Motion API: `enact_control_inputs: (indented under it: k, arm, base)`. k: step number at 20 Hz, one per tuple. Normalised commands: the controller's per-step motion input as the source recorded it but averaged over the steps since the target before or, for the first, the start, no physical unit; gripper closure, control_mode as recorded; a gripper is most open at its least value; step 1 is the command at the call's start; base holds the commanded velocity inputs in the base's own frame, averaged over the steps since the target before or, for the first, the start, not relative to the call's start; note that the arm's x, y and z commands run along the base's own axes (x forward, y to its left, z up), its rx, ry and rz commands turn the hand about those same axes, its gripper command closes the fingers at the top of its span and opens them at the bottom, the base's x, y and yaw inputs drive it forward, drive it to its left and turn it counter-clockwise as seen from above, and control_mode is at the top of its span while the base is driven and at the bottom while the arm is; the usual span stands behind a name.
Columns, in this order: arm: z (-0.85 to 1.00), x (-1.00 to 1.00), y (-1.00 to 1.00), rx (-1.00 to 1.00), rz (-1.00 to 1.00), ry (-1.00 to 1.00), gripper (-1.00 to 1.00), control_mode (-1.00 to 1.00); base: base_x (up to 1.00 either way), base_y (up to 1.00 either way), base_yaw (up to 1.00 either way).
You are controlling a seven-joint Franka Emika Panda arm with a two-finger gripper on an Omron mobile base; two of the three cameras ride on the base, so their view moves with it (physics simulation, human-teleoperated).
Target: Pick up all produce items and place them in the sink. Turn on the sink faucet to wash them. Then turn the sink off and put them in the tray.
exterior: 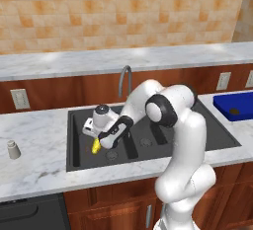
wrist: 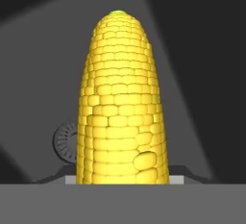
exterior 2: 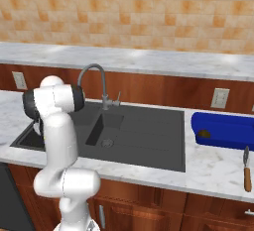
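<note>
Yellow, stiff corn cob (wrist: 122, 103) looks light but bumpy; hold mid-length. The gripper (exterior: 97, 144), pinching it, hangs over the sink (exterior: 217, 140), drain (wrist: 65, 142) at nine o'clock.

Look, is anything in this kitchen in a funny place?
Yes. A knife lies on the counter with its handle at the front edge, where it could get knocked off. Also, the round brown fruit already sits in the blue tray, while the corn cob is down in the sink at the tool.
</note>
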Motion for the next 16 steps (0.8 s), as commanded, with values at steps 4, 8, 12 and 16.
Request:
enact_control_inputs:
  k: [4,8,12,16]
  arm:
    - [1.00,-0.50,-0.23,0.00,0.00,-0.18,1.00,-1.00]
    - [1.00,-0.51,-0.23,0.00,0.00,-0.09,1.00,-1.00]
    - [1.00,-0.32,-0.03,0.00,0.00,0.00,1.00,-1.00]
    - [1.00,-0.08,0.00,0.00,0.00,-0.02,1.00,-1.00]
  base:
    - [0.00,0.00,0.00]
    - [0.00,0.00,0.00]
    - [0.00,0.00,0.00]
    - [0.00,0.00,0.00]
